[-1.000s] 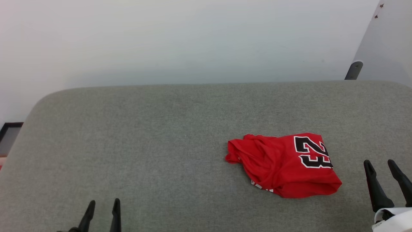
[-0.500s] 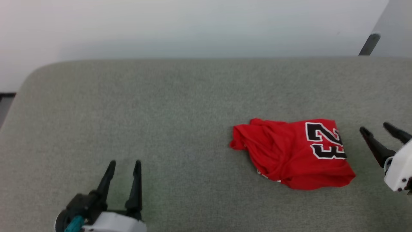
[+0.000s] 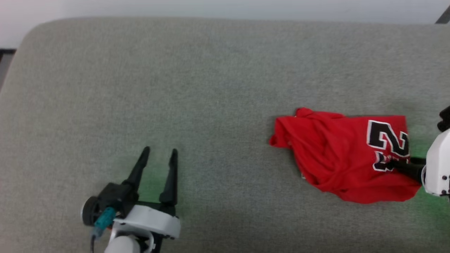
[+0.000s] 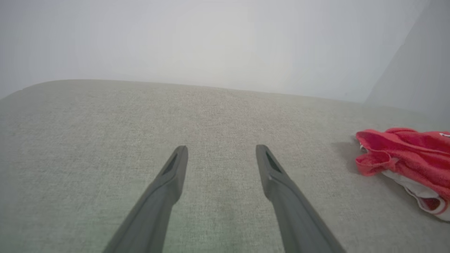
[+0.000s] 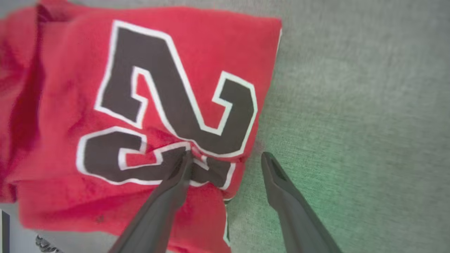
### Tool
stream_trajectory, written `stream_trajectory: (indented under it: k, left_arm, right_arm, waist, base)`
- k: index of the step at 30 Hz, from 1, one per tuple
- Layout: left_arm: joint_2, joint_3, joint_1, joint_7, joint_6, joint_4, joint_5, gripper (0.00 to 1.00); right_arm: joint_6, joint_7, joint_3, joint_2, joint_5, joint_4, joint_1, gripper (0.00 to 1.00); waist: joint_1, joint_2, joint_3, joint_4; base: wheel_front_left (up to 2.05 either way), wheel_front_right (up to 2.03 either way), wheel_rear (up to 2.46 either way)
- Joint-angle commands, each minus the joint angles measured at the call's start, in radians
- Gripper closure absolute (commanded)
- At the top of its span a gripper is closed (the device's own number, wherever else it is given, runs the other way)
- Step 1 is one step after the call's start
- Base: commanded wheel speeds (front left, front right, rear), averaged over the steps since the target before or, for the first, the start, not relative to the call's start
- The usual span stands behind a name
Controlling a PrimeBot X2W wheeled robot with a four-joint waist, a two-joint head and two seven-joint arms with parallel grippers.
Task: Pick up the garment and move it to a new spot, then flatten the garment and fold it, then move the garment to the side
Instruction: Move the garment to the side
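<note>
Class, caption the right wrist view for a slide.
Open right gripper straddles the edge of the red garment.

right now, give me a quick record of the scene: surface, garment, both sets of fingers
surface: grey fabric top
garment: red, crumpled, number print facing up, on the robot's right side of the surface
left fingers: open, over bare fabric, apart from the garment
right fingers: open, astride the garment's edge, one tip pressing into the number print, the other over bare fabric
held: nothing gripped yet

Open grey surface spreads left of garment
</note>
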Motion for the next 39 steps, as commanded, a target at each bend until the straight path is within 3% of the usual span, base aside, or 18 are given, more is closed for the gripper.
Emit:
stream_trajectory:
  k: [1, 6, 7, 8, 12, 22, 31, 39]
  left_arm:
    - [-0.005, -0.011, -0.021, 0.000, -0.004, 0.007, 0.017, 0.00]
    - [-0.012, -0.016, -0.050, 0.000, -0.005, 0.019, 0.017, 0.00]
    - [-0.012, -0.017, -0.052, 0.000, -0.005, 0.021, 0.018, 0.00]
    - [-0.013, -0.017, -0.055, 0.000, -0.004, 0.023, 0.019, 0.00]
    - [-0.013, -0.011, -0.062, 0.000, -0.005, 0.007, 0.040, 0.00]
    - [0.012, -0.030, -0.109, 0.000, -0.011, -0.020, 0.077, 0.00]
    - [0.053, -0.121, -0.293, 0.000, -0.012, -0.018, 0.109, 0.00]
    - [0.100, -0.218, -0.474, 0.000, -0.012, -0.004, 0.121, 0.00]
  right_arm:
    - [-0.001, 0.007, 0.017, 0.000, -0.012, 0.019, 0.002, 0.00]
    - [-0.001, -0.013, 0.067, 0.022, -0.001, 0.055, 0.025, 0.00]
    - [-0.001, -0.030, 0.070, 0.026, 0.001, 0.055, 0.027, 0.33]
    - [-0.001, -0.051, 0.069, 0.030, 0.004, 0.056, 0.029, 1.00]
    - [0.000, -0.156, 0.070, 0.020, 0.032, 0.014, 0.046, 1.00]
    - [-0.001, -0.362, -0.025, -0.109, 0.099, -0.065, 0.083, 1.00]
    - [-0.001, -0.474, -0.155, -0.225, 0.102, 0.063, 0.115, 1.00]
    - [-0.001, -0.592, -0.175, -0.268, 0.048, 0.247, -0.015, 1.00]
  waist:
    - [0.0000, -0.0001, 0.049, 0.038]
    - [0.0000, -0.0001, 0.069, 0.047]
    - [0.0000, -0.0001, 0.069, 0.046]
    - [0.0000, -0.0001, 0.068, 0.043]
    - [0.0000, -0.0001, 0.057, 0.020]
    - [0.0000, -0.0001, 0.093, -0.132]
    - [0.0000, -0.0001, 0.194, -0.229]
    - [0.0000, -0.0001, 0.291, -0.264]
  base:
    - [0.00, 0.00, 0.00]
    - [0.00, 0.00, 0.00]
    - [0.00, 0.00, 0.00]
    - [0.00, 0.00, 0.00]
    - [0.00, 0.00, 0.00]
    - [0.00, 0.00, 0.00]
    - [0.00, 0.00, 0.00]
    - [0.00, 0.00, 0.00]
